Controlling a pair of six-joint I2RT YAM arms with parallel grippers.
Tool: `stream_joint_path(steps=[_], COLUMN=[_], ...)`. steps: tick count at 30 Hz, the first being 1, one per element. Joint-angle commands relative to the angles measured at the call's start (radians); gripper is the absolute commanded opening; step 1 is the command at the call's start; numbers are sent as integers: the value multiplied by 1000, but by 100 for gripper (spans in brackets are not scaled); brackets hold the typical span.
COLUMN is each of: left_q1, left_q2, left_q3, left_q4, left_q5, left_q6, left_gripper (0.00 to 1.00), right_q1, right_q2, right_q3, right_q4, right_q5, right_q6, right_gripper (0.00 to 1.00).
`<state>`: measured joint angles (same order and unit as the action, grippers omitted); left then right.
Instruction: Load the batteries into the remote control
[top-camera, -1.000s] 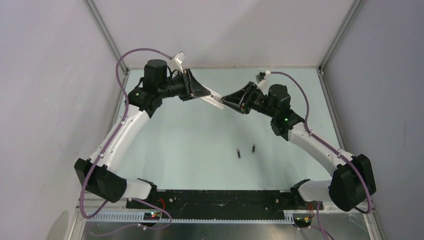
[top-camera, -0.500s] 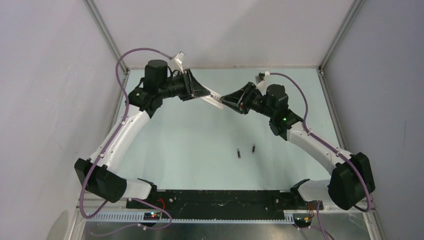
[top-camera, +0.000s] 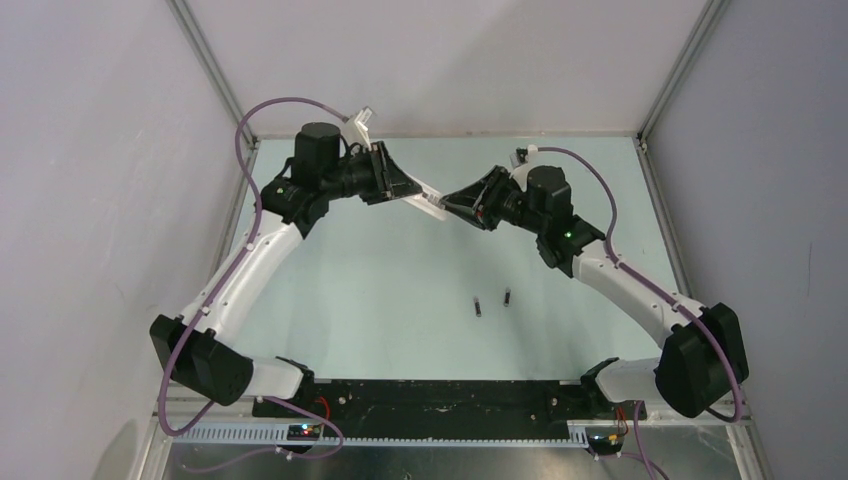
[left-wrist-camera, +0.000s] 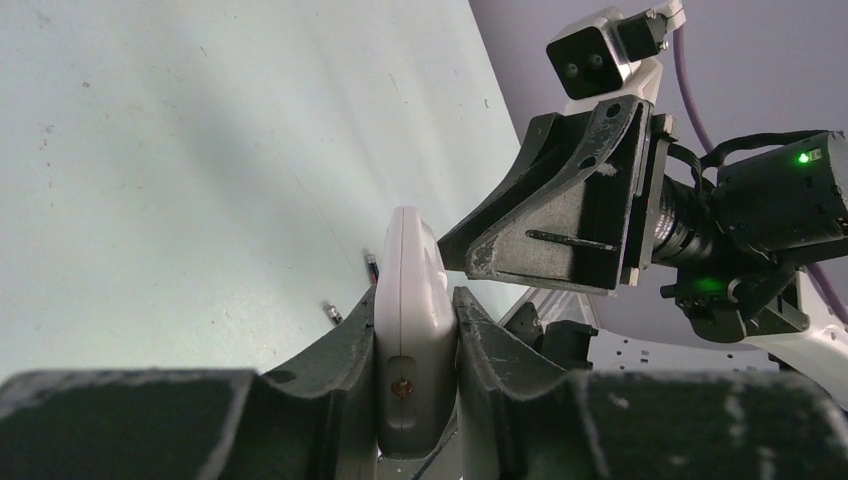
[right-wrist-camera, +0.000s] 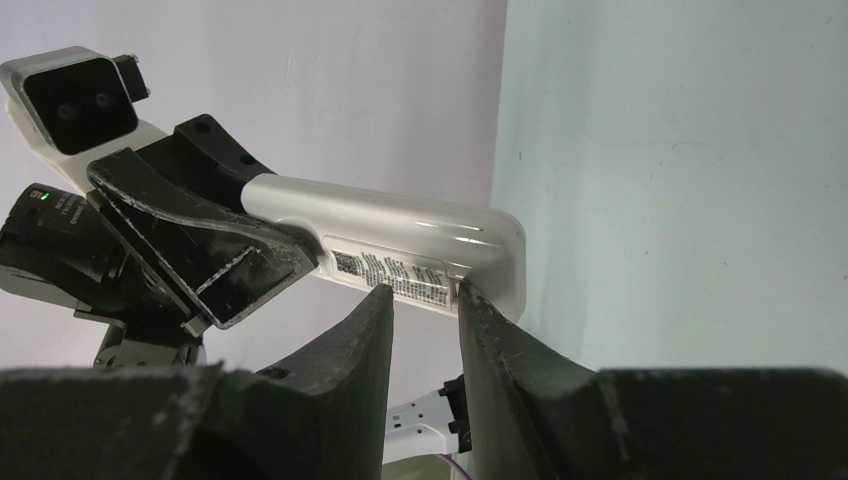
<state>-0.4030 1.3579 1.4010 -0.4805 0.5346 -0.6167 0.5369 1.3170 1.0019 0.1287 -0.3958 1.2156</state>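
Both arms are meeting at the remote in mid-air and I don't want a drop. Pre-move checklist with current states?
1. Left gripper firm on the remote control: ok, body clamped between both fingers.
2. Right gripper at the remote's free end: ok, fingertips at its labelled side.
3. Right gripper actually gripping anything: not yet.
4. Battery recess exposed: cannot tell, no view shows it.
5. Batteries ready to pick: ok, both lying apart on the table, untouched.
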Motion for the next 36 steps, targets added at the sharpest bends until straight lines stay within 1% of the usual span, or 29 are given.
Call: stream_joint_path(steps=[1,6,11,13,16,20,25,29,36], left_q1=[-23,-27,-28,-27,-27,-28,-27,-26,-27], left_q2=[-40,-44,-45,-43,-42,-42,-40,-37,-30], left_q3=[13,17,20,22,23,21,21,13,-16], left_q4=[53,66,87,93,97,100,103,102,102], left_q5=[30,44,64,69,73,73,70,62,55], left_q6=[9,-12,-45,-55,-64,-71,-74,-74,-78], left_gripper=[0,0,0,0,0,0,0,0,0], right_q1=[9,10,12,12,14,16,17,18,18], right_q2=[31,49,77,88,103,111,120,138,163], right_q3=[49,53,53,50,21,6,-19,-33,-43], right_q4=[-16,-12,39,87,225,336,439,564,691], right_q5=[22,21,-13,-39,-79,-108,-127,-153,-184], right_q6=[-22,-16,18,42,87,129,181,222,268], right_gripper=[34,34,34,33,32,31,30,28,26])
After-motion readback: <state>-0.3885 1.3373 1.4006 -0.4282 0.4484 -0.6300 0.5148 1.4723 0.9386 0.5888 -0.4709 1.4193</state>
